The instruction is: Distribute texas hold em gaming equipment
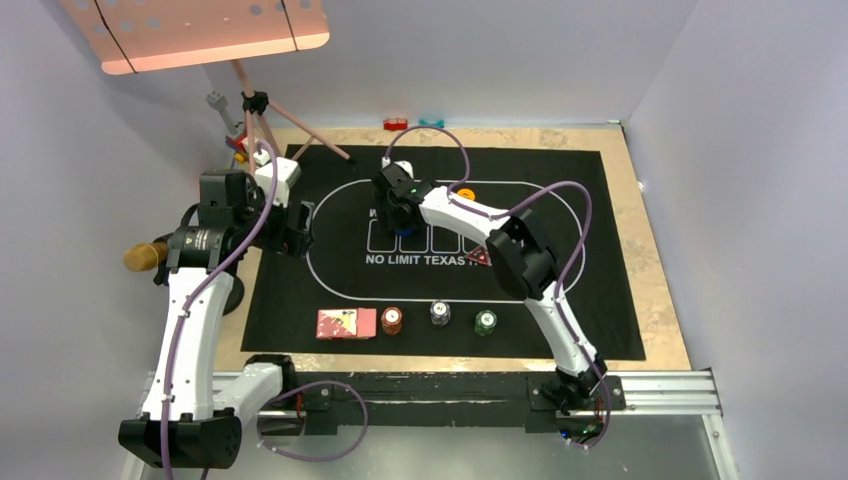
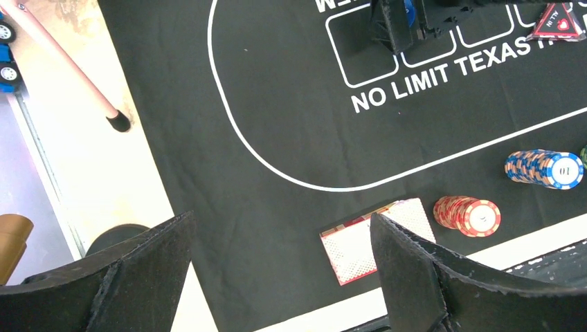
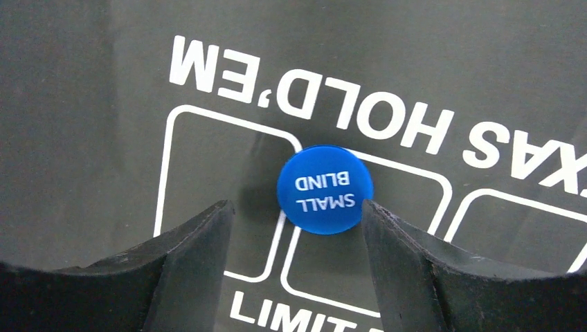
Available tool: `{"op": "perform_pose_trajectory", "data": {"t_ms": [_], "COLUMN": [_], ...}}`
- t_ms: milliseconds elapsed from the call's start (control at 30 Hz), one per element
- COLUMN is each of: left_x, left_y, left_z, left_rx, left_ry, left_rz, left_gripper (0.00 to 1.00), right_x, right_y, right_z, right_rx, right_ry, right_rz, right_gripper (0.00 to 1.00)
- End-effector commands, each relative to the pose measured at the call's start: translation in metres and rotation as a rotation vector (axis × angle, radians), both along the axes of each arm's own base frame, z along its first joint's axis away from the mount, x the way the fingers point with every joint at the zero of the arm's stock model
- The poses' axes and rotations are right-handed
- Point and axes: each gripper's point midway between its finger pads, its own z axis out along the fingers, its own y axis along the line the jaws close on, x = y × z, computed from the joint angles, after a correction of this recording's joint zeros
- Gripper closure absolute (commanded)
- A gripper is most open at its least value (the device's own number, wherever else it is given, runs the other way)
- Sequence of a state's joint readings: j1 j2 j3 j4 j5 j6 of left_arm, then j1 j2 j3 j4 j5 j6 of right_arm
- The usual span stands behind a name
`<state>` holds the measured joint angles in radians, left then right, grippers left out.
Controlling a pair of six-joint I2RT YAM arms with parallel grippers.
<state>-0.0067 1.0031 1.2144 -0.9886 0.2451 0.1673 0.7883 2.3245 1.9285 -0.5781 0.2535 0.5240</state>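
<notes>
Black padded fingers of your right gripper flank the round blue plastic "SMALL BLIND" button, which lies flat on the black felt poker mat across two printed card boxes; the right pad seems to touch its rim, the left stands apart, jaws partly spread. Your left gripper hangs wide open and empty near the red-backed card deck and the red-orange chip stack.
</notes>
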Motion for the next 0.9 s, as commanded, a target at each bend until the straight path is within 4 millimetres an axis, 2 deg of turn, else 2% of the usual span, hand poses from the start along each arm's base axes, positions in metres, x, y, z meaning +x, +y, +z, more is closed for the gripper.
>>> {"op": "perform_pose_trajectory", "data": {"t_ms": [0,333,567,633,867], "left_x": [0.005,0.003,0.002,0.002,0.001], "left_y": [0.004,0.006,0.007,0.008,0.007], "left_z": [0.019,0.019,0.019,0.019,0.017], "left_rx": [0.006,0.014,0.017,0.02,0.021], "left_ry": [-0.056,-0.053,-0.054,-0.053,-0.049], "left_rz": [0.031,0.041,0.041,0.044,0.041], "left_gripper": [0.0,0.0,0.0,0.0,0.0], "right_x": [-0.003,-0.008,0.006,0.011,0.022], "right_y": [0.017,0.027,0.014,0.009,-0.008], "right_z": [0.007,0.004,0.045,0.049,0.026], "right_rx": [0.041,0.057,0.021,0.011,-0.014], "right_ry": [0.012,0.035,-0.081,-0.098,-0.066], "right_rz": [0.02,0.059,0.062,0.048,-0.001], "right_gripper": [0.3,0.33,0.21,0.21,0.2]}}
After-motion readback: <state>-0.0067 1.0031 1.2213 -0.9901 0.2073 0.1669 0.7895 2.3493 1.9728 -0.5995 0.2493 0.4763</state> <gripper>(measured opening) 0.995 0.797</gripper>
